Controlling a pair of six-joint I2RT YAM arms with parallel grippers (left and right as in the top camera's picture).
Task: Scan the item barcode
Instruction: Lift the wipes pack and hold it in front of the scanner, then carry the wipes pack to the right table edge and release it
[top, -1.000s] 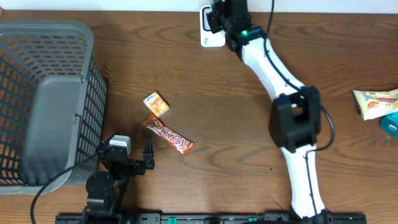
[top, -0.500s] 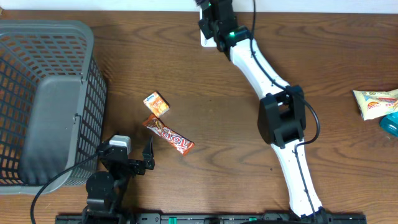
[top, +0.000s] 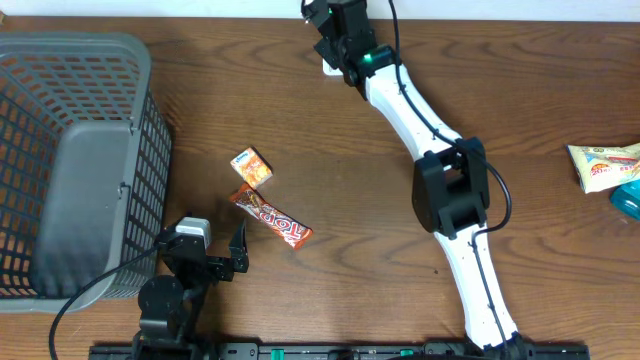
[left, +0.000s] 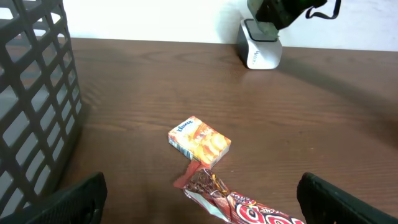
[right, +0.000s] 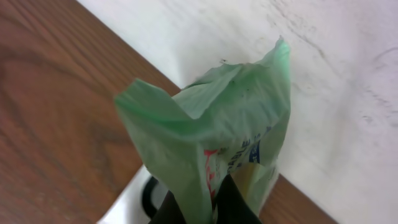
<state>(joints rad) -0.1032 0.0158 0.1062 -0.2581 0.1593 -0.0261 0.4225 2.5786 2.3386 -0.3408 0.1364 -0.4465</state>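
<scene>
The right pincer (right: 210, 205) is clamped on the bottom of a green packet (right: 214, 118), which rises from it, apparently over the white scanner (left: 260, 45) at the far edge of the bench (top: 330, 150); the left pincer (left: 202, 190) gapes wide, empty

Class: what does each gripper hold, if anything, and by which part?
The right gripper pinches a green packet by one end. The left gripper is open, holding nothing.

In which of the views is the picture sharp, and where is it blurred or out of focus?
Overhead: sharp and evenly lit across the table. Left wrist: the orange box is sharp, but its fingers at the bottom corners are dark and soft. Right wrist: the green packet, held close to the lens, looks blurred.
</scene>
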